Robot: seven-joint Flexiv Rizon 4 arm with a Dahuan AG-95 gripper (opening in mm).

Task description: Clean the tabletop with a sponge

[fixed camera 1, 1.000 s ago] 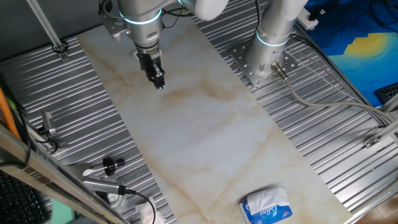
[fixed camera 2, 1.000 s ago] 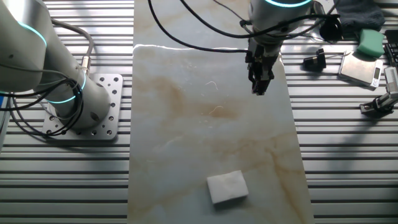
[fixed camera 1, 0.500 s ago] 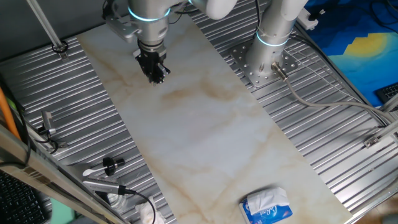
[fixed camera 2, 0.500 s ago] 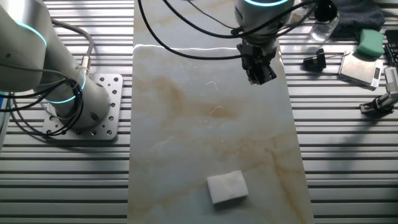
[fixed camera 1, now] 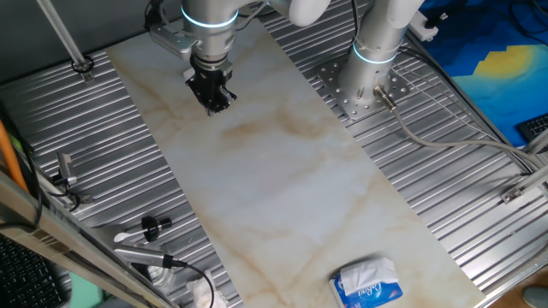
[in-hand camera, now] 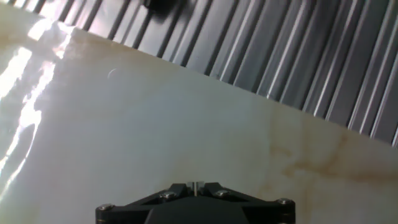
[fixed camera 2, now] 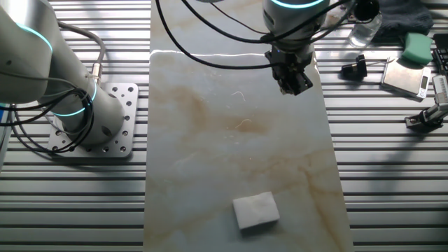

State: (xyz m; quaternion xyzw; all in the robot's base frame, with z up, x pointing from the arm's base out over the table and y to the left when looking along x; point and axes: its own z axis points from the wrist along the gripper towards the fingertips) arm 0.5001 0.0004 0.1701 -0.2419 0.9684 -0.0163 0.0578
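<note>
From one fixed view, the gripper [fixed camera 1: 214, 101] hangs over the far end of the tabletop [fixed camera 1: 282, 188]; its fingertips merge into one dark mass, so jaw state cannot be told. A blue-and-white tissue pack [fixed camera 1: 367, 283] lies at the near edge, partly cut off. From the other fixed view, the gripper [fixed camera 2: 294, 80] is near the slab's edge, well apart from the sponge [fixed camera 2: 255, 210], which lies flat on the marble. Along the hand view, the gripper's closed fingers show at the bottom edge, tips together, sponge unseen
</note>
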